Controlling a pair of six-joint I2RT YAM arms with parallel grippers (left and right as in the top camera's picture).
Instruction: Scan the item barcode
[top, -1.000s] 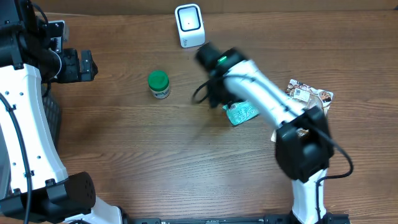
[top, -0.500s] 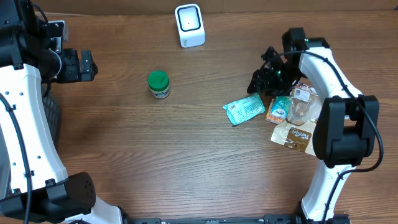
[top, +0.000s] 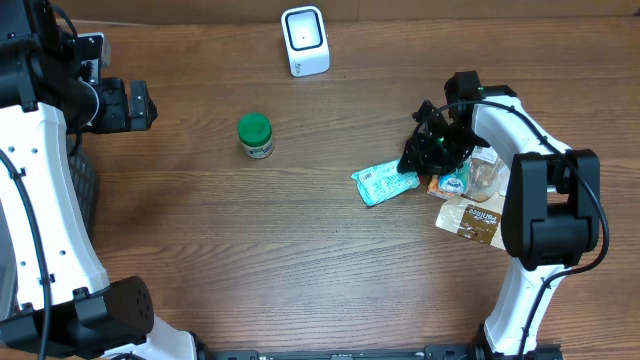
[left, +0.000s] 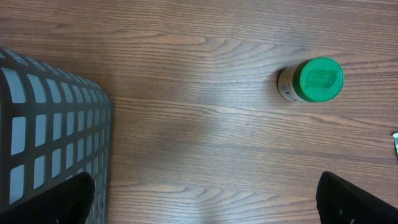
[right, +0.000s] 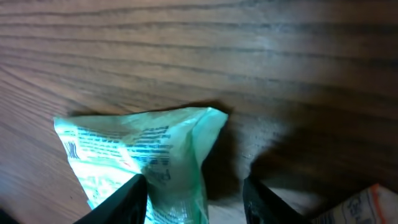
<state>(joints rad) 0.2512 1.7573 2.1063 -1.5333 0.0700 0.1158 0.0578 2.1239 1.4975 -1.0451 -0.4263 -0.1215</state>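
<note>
The right claw (top: 424, 156) has been brought down from its place above the pile of packets (top: 468, 182) and is now set low over the near edge of the green packet (top: 385, 182). The packet itself is found nudged slightly away from the claw, towards the jar (top: 255, 135). In the right wrist view the corner of the packet (right: 140, 155) is seen between the two fingers (right: 134, 198). One finger is laid over the film, while the other is kept apart from it by a strip of bare counter (right: 280, 74). The right claw is thus narrowed to about half its spread but is not yet closed on anything.

The packet is still flat on the counter, directly beneath the claw. The scanner (top: 305, 40) is placed well beyond it, towards the far edge. A pick of the packet is judged to be just beginning, and no barcode has yet been shown to the scanner.

The left claw (left: 202, 202) is held wide and nothing is gripped in it. The jar is seen ahead of it and a basket (left: 50, 137) beside it.
</note>
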